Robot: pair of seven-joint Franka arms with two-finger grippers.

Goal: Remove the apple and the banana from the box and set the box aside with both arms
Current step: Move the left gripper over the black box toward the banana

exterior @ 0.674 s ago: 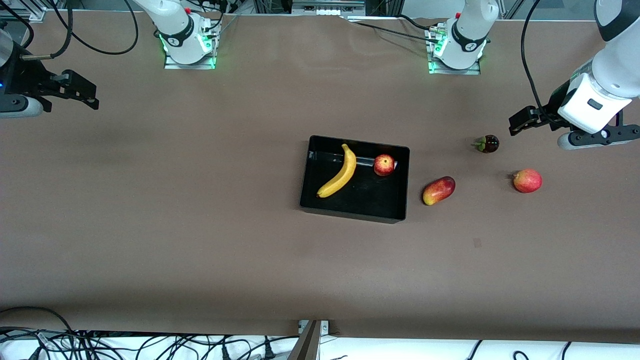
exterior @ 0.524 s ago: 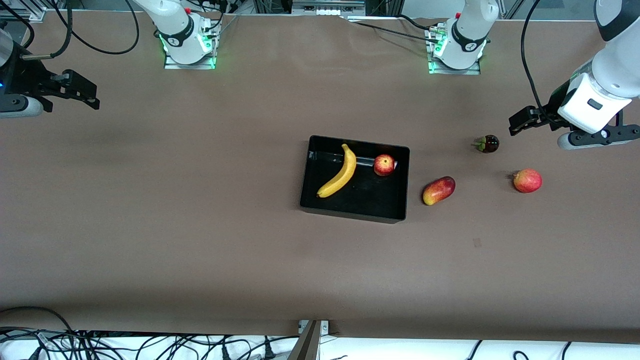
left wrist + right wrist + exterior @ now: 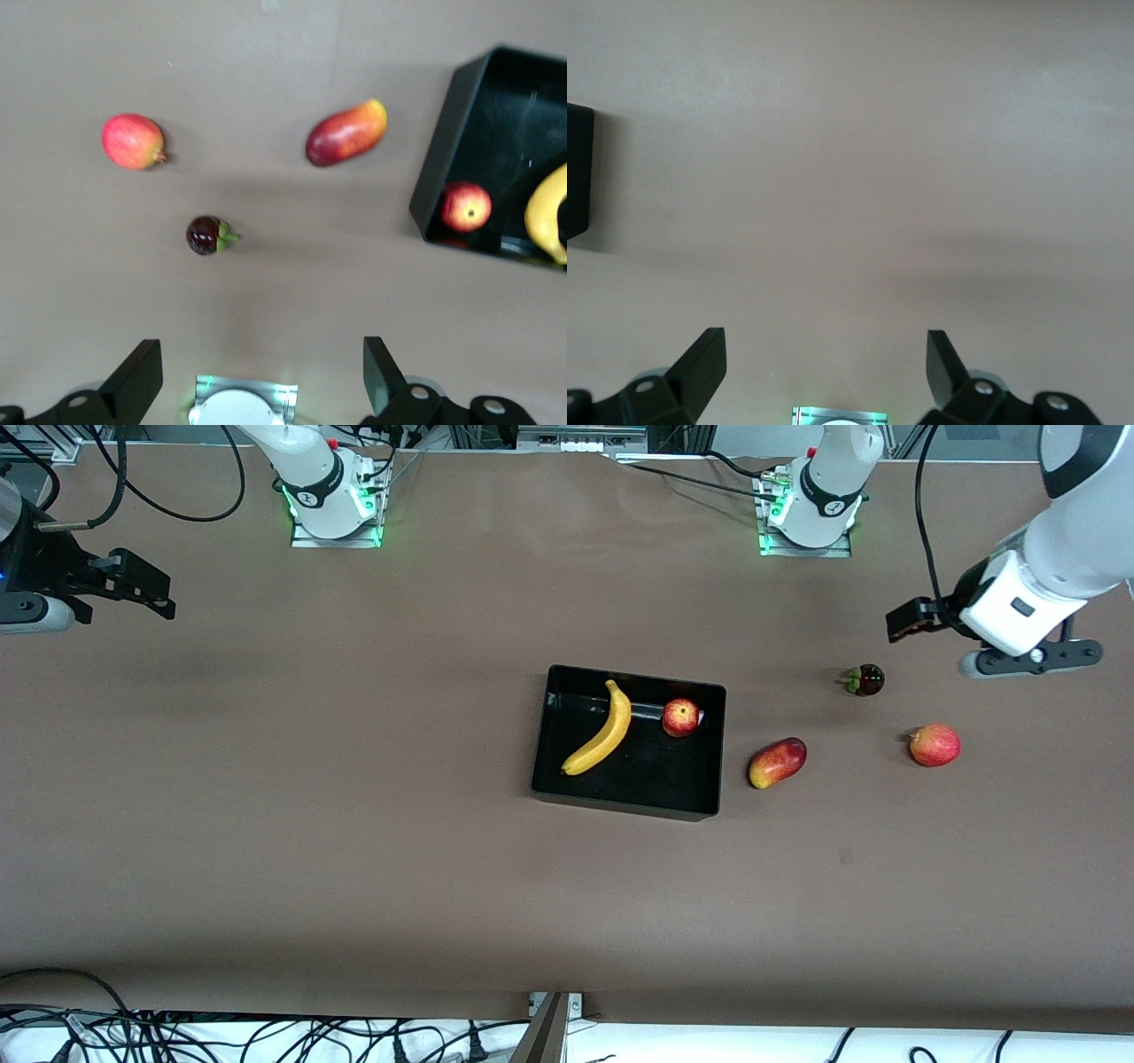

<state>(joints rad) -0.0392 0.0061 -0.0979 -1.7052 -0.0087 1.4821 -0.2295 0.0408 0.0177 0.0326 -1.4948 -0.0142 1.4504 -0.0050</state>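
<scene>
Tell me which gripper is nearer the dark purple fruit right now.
Left. The left gripper hangs open high above the table, on the side of the dark purple fruit; the right gripper waits open at the right arm's end of the table.

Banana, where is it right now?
The banana lies inside the black box at mid-table, beside the small red apple.

Only the left arm has moved: its left gripper point(image 3: 905, 622), fingers spread and empty, has drawn toward the robots' bases and a little toward the middle of the surface point(image 3: 354, 824), away from the dark round fruit point(image 3: 866, 680).
</scene>
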